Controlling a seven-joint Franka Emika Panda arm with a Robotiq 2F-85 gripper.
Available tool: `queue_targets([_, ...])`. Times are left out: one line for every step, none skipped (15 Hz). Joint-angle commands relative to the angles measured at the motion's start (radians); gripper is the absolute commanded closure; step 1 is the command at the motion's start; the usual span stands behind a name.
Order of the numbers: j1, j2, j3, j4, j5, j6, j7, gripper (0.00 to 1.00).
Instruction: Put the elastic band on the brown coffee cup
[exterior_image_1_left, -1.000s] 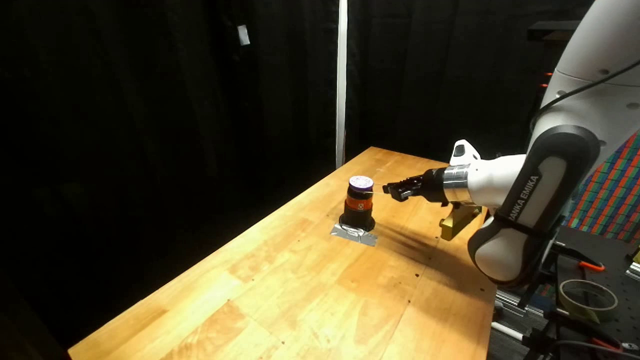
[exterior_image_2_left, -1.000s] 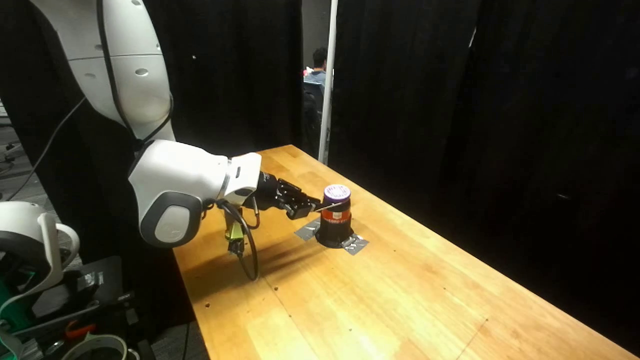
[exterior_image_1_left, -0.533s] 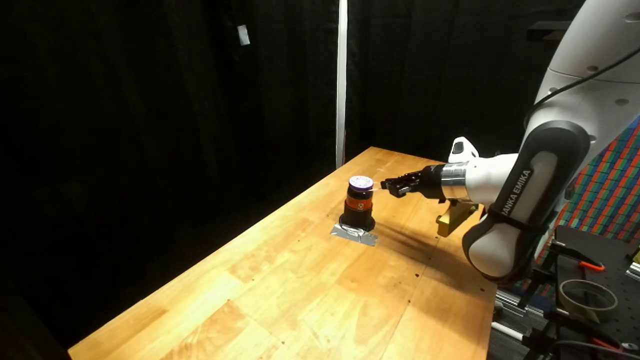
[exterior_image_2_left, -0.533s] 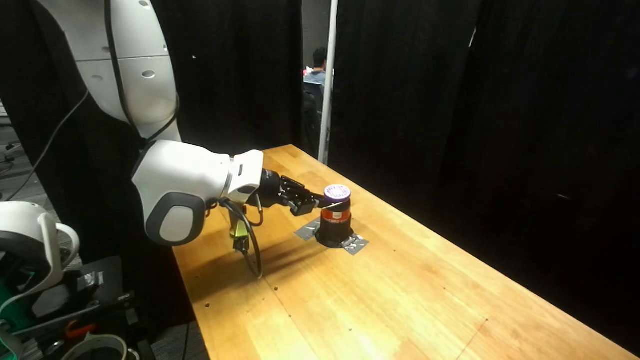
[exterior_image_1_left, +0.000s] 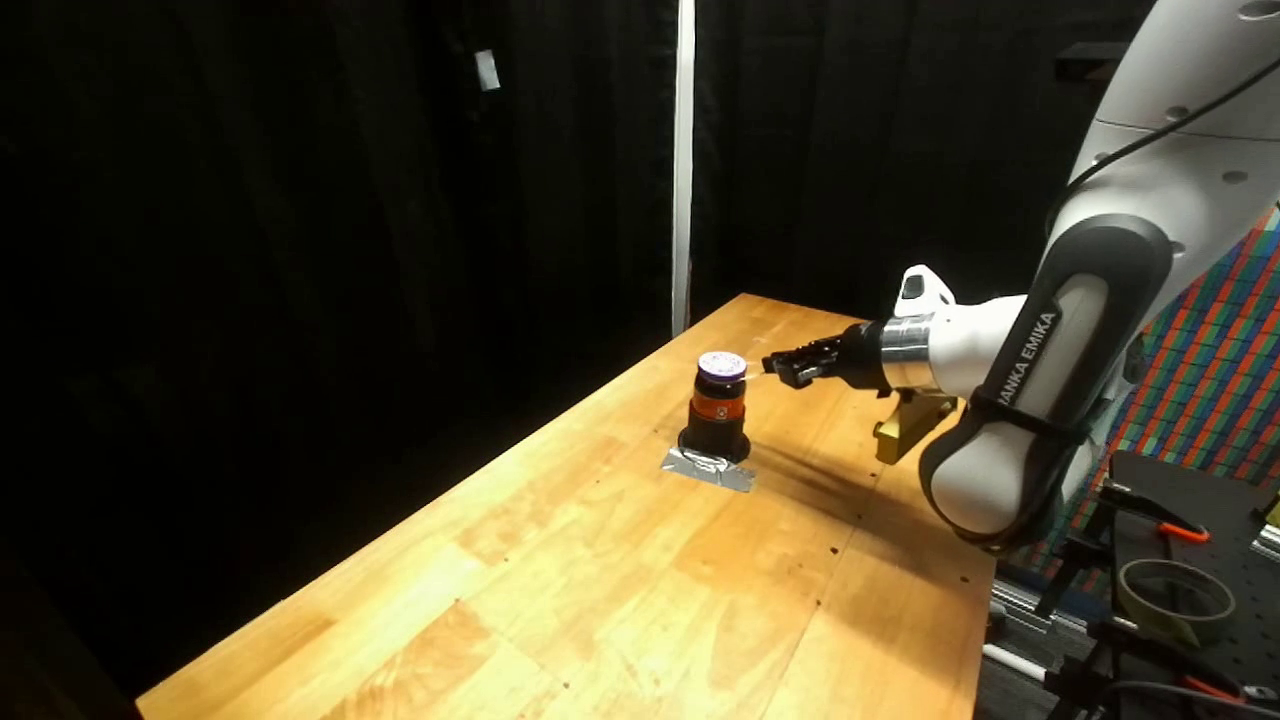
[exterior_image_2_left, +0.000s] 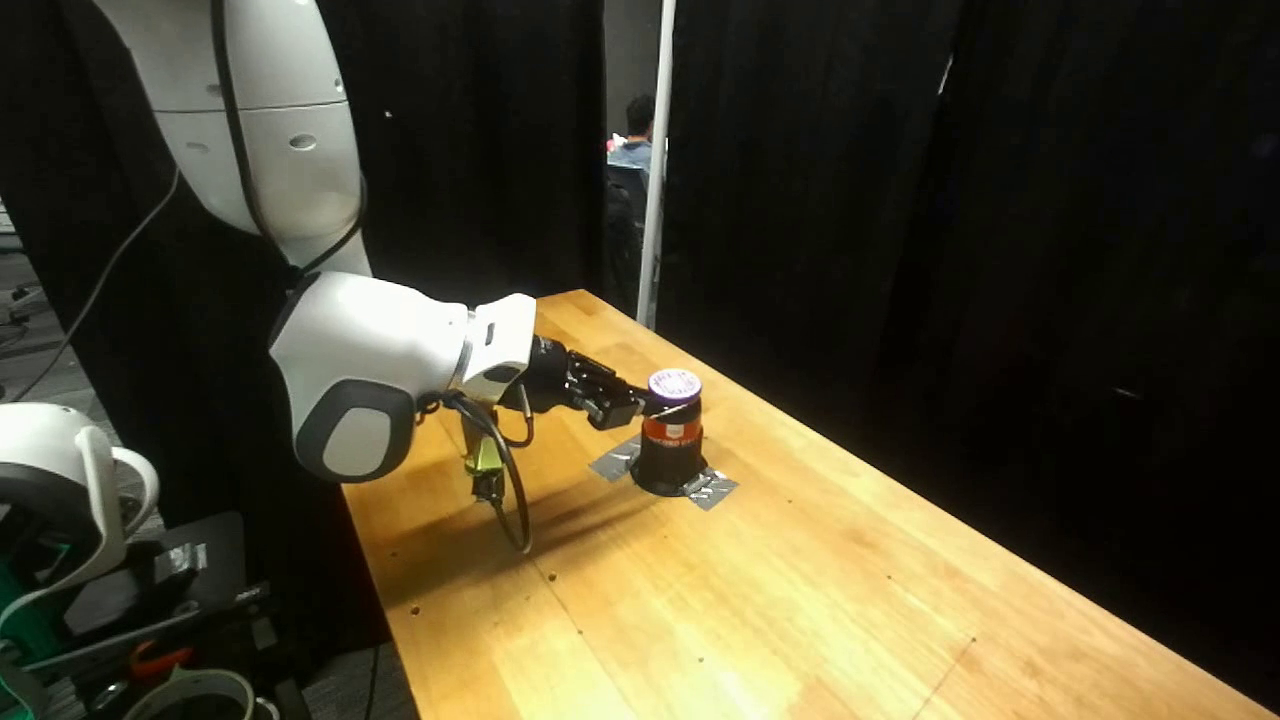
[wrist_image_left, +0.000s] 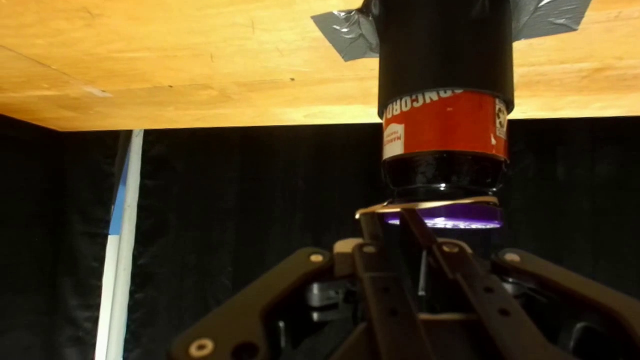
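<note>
The brown coffee cup (exterior_image_1_left: 718, 408) stands upright on the table in both exterior views (exterior_image_2_left: 671, 432). It has an orange-red stripe, a purple-rimmed top and a black base. In the wrist view the cup (wrist_image_left: 445, 125) appears upside down. The thin elastic band (wrist_image_left: 435, 204) is looped round the outside of my fingertips and stretches across the cup near the purple rim; it also shows in an exterior view (exterior_image_2_left: 672, 411). Whether it passes behind the cup is hidden. My gripper (wrist_image_left: 390, 212) is narrowly open, its fingertips beside the cup's top (exterior_image_1_left: 768, 366).
Silver tape (exterior_image_1_left: 708, 469) lies at the cup's base, also on both sides in an exterior view (exterior_image_2_left: 711, 489). The wooden table (exterior_image_1_left: 600, 600) extends round the cup. A pole (exterior_image_2_left: 655, 180) and black curtains stand behind the table. A tape roll (exterior_image_1_left: 1176, 600) lies on a side cart.
My gripper has risen slightly and moved a little closer to the cup, with the band still on its fingertips. The arm has shifted with it. The cup has not moved.
</note>
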Motion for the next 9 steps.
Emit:
queue_targets([-0.057, -0.031, 0.044, 0.007, 0.026, 0.061, -0.066, 0.80])
queue_targets([0.038, -0.047, -0.058, 0.020, 0.029, 0.009, -0.037, 0.80])
queue_targets([0.025, -0.038, -0.048, 0.026, 0.031, 0.032, -0.044, 0.79])
queue_targets([0.012, -0.035, -0.041, 0.024, 0.023, 0.058, -0.044, 0.81])
queue_targets([0.081, -0.052, -0.120, 0.040, 0.023, 0.008, -0.030, 0.80])
queue_targets([0.067, -0.046, -0.108, 0.037, 0.026, 0.027, -0.038, 0.81])
queue_targets([0.055, -0.043, -0.099, 0.030, 0.022, 0.049, -0.041, 0.80])
queue_targets([0.100, -0.046, -0.148, 0.041, 0.027, 0.024, -0.031, 0.79])
queue_targets([0.103, -0.047, -0.154, 0.041, 0.029, 0.025, -0.032, 0.80])
